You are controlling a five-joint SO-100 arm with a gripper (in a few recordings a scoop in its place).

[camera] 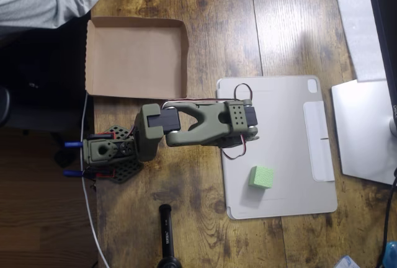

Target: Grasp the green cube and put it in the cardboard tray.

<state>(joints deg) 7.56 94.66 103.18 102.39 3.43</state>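
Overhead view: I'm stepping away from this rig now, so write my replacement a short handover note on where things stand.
Gripper: folded under the olive arm, so open or shut cannot be told; it holds nothing that shows.
Green cube: lies free on the grey tablet cover, below the arm in the picture.
Cardboard tray: upper left on the wooden table, nothing in it.
Done: nothing yet.
Left: grasp the cube, carry it over, drop it in the tray.

1 green cube [262,177] — 1 cardboard tray [136,57]
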